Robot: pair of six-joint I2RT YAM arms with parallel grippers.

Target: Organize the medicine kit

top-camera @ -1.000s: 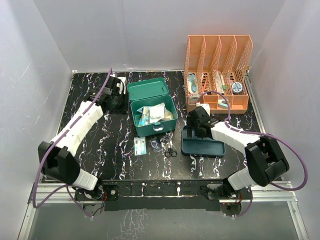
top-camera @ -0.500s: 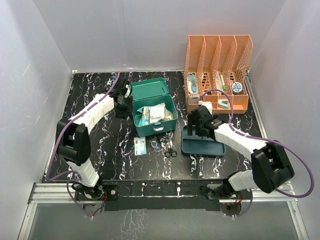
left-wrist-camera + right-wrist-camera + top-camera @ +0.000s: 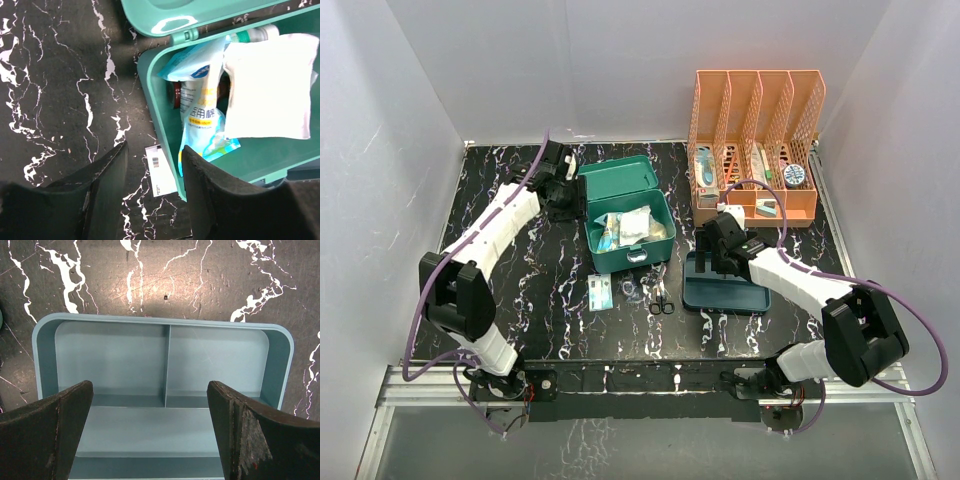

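The medicine kit (image 3: 625, 256) is a teal-green box in the middle of the table, its lid (image 3: 615, 180) thrown back. Inside lie a blue-and-white packet (image 3: 200, 105), a white folded cloth (image 3: 270, 85) and small bottles. My left gripper (image 3: 576, 200) hovers at the kit's back left corner. In the left wrist view this gripper (image 3: 154, 150) is open, nothing between its fingers, and it straddles the kit's left wall (image 3: 160, 125). My right gripper (image 3: 712, 262) hangs wide open over the blue-grey compartment tray (image 3: 725, 295), which is empty below the gripper (image 3: 150, 387).
An orange mesh file rack (image 3: 755, 140) with small items stands at the back right. On the table in front of the kit lie a white card (image 3: 600, 292), a small ring (image 3: 628, 288) and scissors (image 3: 662, 298). White walls close in three sides.
My left arm moved a little right, keeping its gripper at the kit's left back corner, jaws slightly wider. The right gripper opened a touch and stayed over the tray.
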